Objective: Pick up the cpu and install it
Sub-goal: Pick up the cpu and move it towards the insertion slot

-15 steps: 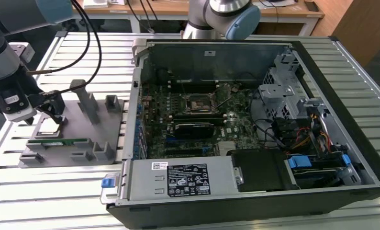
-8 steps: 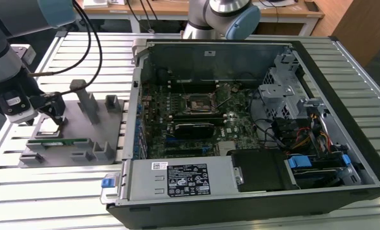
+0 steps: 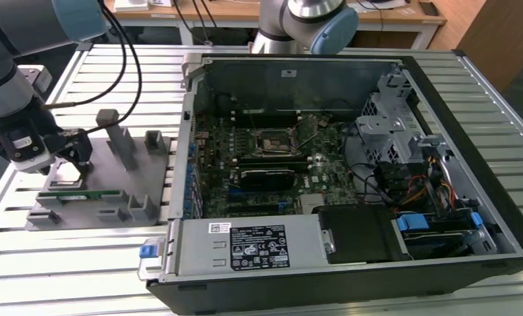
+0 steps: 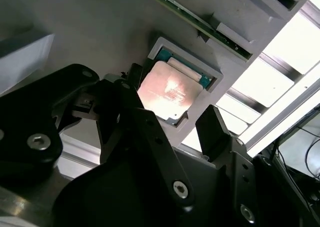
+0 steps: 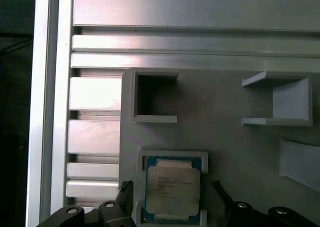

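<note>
Slatted aluminium table (image 3: 112, 263): grey plastic fixture plate (image 3: 103, 197) beside open black computer case (image 3: 332, 164). Flat square silver-topped cpu (image 5: 172, 189) sits in the plate's square pocket. Black fingers (image 4: 212, 129) spread wide, one on each side of it, not gripping.

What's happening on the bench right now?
The arm's end effector hangs open over the gray parts fixture, its fingers straddling the cpu, which sits in a square pocket of that fixture. Nothing is gripped yet. The open computer case with its motherboard lies toward the exterior view's right, apart from the end effector.
</note>
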### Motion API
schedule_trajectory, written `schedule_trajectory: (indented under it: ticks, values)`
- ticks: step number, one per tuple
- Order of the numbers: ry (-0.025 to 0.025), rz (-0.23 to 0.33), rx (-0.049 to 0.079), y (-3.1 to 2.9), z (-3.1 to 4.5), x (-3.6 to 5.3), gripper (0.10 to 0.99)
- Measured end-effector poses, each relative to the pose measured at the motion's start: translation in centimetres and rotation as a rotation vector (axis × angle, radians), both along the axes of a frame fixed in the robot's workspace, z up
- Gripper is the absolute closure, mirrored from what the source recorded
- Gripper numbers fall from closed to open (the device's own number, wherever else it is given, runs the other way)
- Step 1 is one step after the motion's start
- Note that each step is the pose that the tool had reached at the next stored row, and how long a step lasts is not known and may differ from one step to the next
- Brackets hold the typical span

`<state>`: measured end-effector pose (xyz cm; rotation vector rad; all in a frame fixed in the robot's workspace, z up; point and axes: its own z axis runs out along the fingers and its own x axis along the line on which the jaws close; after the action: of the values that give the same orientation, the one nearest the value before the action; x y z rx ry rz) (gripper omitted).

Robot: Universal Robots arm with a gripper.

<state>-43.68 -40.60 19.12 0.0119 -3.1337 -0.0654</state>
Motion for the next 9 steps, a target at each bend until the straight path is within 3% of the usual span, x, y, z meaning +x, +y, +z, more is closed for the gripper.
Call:
schedule_trajectory:
  ticks: [8,9]
  values:
    - [0.0002,0.000,0.000,0.02,-0.66,-0.01,0.396]
    - [0.0003,0.000,0.000,0.02,-0.66,-0.01,0.467]
